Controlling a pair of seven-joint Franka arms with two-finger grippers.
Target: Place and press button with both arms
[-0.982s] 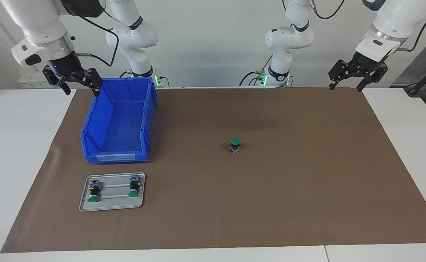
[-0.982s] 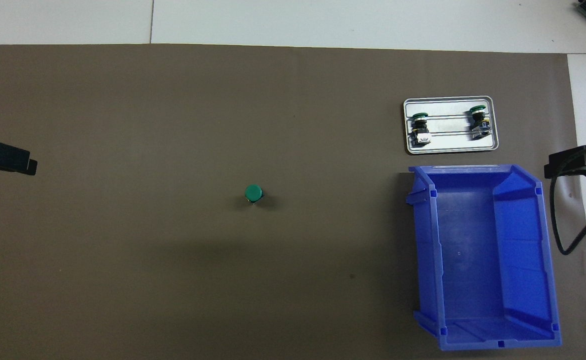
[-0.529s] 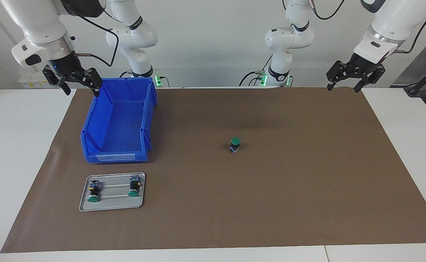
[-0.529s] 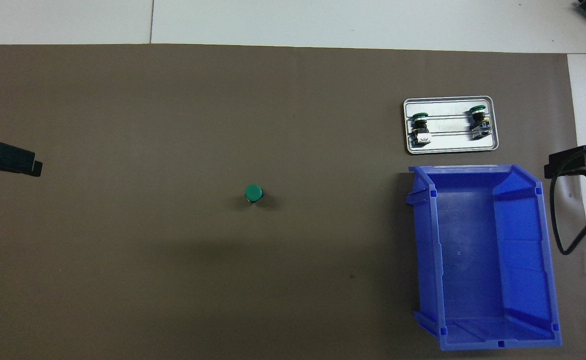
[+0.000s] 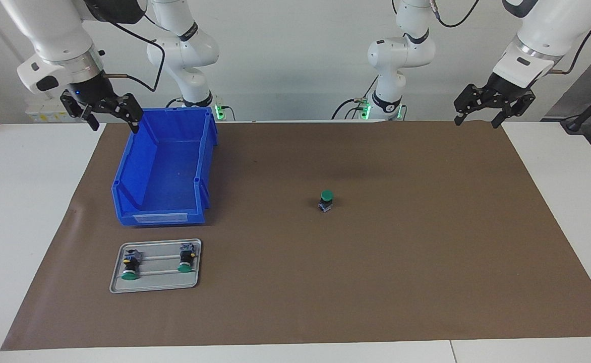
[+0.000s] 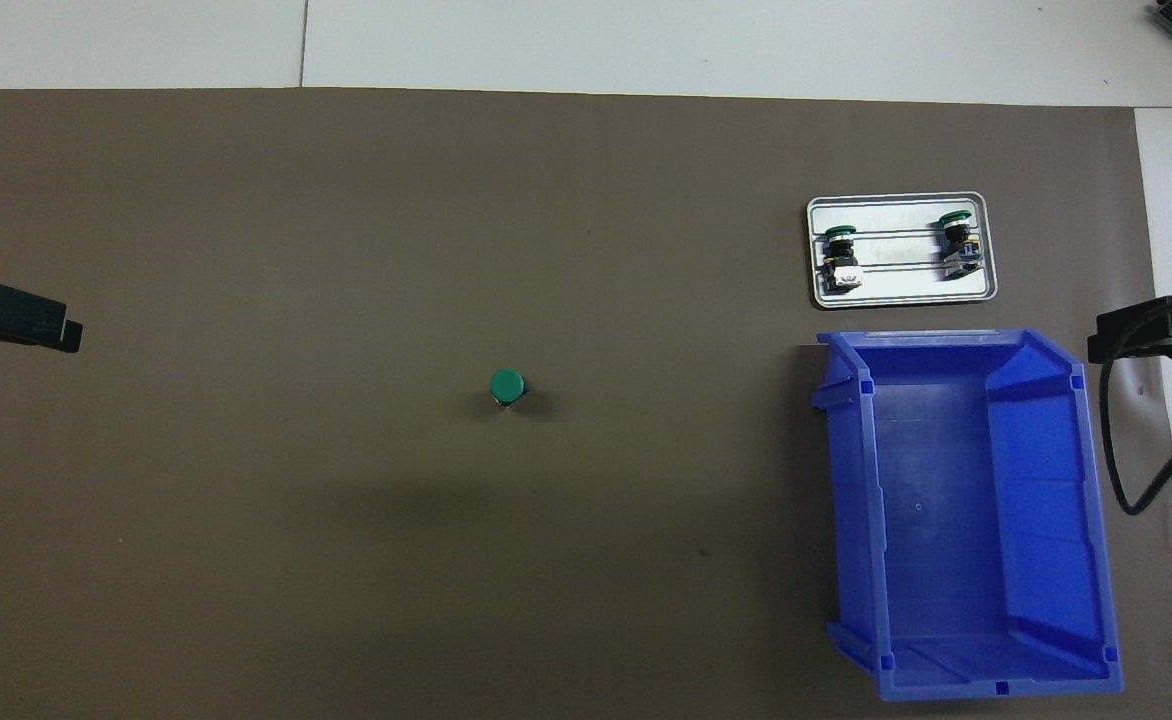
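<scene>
One green-capped button (image 5: 327, 200) stands upright on the brown mat near the table's middle; it also shows in the overhead view (image 6: 507, 386). My left gripper (image 5: 478, 120) hangs open and empty in the air over the mat's side at the left arm's end, well apart from the button; its tip shows in the overhead view (image 6: 16, 315). My right gripper (image 5: 114, 126) hangs open and empty by the blue bin's end nearest the tray, and shows in the overhead view (image 6: 1141, 333). Both arms wait.
A blue bin (image 5: 164, 166) stands on the mat at the right arm's end. A flat grey metal tray (image 5: 155, 285), farther from the robots than the bin, holds two more green-capped buttons (image 5: 130, 267) (image 5: 186, 259) lying on their sides.
The left gripper still hangs over its side of the mat. The button, bin, tray and right gripper have not moved.
</scene>
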